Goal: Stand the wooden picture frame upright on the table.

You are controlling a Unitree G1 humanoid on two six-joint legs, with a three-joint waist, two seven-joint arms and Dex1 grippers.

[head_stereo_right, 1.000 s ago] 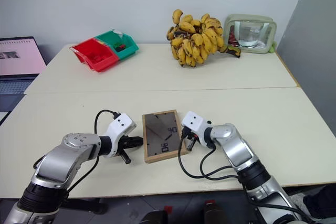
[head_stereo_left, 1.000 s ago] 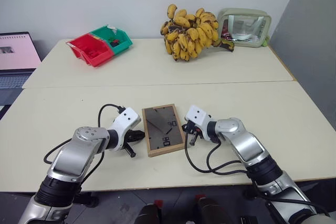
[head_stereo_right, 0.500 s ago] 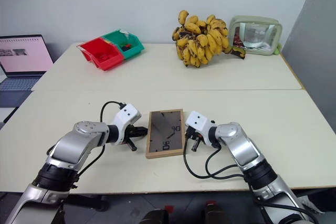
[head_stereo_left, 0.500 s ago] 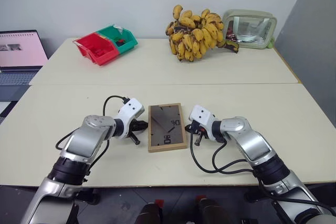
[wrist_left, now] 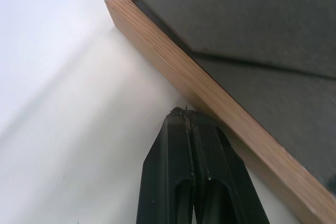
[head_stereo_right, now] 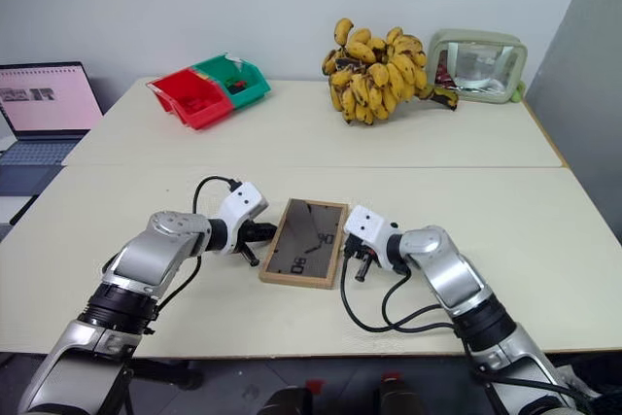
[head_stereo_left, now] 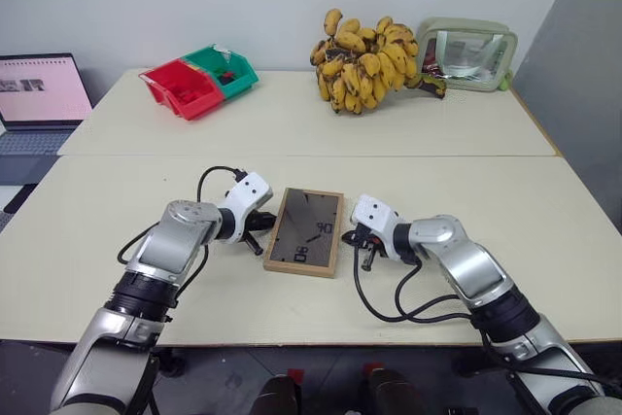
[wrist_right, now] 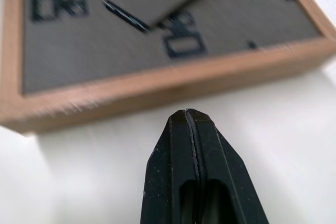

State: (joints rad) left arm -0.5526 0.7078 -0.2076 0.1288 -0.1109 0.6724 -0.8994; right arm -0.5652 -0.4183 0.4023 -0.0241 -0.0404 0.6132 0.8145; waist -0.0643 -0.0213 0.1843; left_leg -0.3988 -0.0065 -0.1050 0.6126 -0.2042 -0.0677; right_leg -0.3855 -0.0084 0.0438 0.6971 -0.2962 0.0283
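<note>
Light-wood picture frame (head_stereo_left: 304, 232) lies back-up on the bench (head_stereo_left: 544, 221) between both end effectors: left (wrist_left: 185, 115) shut, touching its edge; right (wrist_right: 188, 115) shut, just beside. Likely light, stiff, glass-fronted; grip opposite wooden rails.

Colours I see on the cream surface (head_stereo_left: 117, 240)

Light-wood picture frame (head_stereo_left: 305, 231) with dark grey back; red bin (head_stereo_left: 178, 89), green bin (head_stereo_left: 225, 69), yellow bananas (head_stereo_left: 362, 61).
</note>
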